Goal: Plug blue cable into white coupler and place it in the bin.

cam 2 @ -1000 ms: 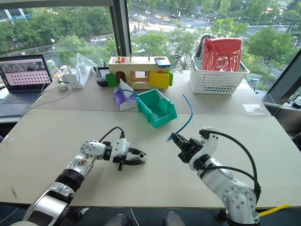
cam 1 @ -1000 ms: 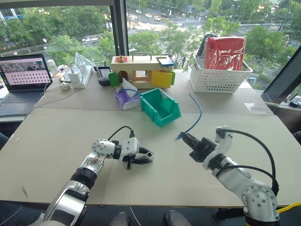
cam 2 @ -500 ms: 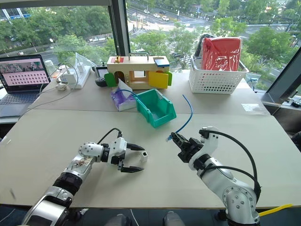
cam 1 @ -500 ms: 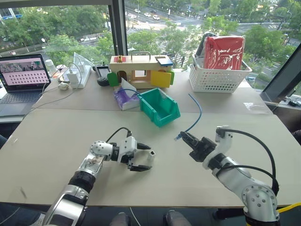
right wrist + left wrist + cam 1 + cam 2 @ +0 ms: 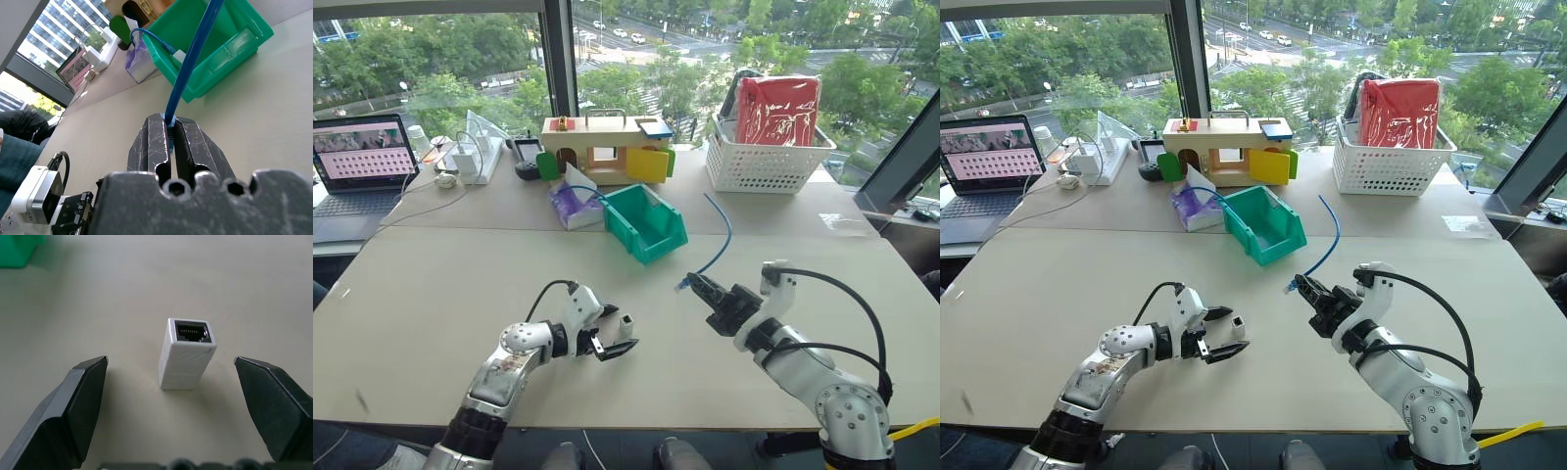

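Thin light-blue network cable, smooth and round, clamped near its clear plug end between the shut ridged black fingers of the right gripper, arcing up and back over the matte beige tabletop. Tiny white boxy plastic coupler standing on end on the table, dark pinned socket facing up, free between the wide-spread wedge-shaped black fingers of the left gripper, touching neither. Glossy teal-green plastic bin with sloped cut-away front further back, well apart.
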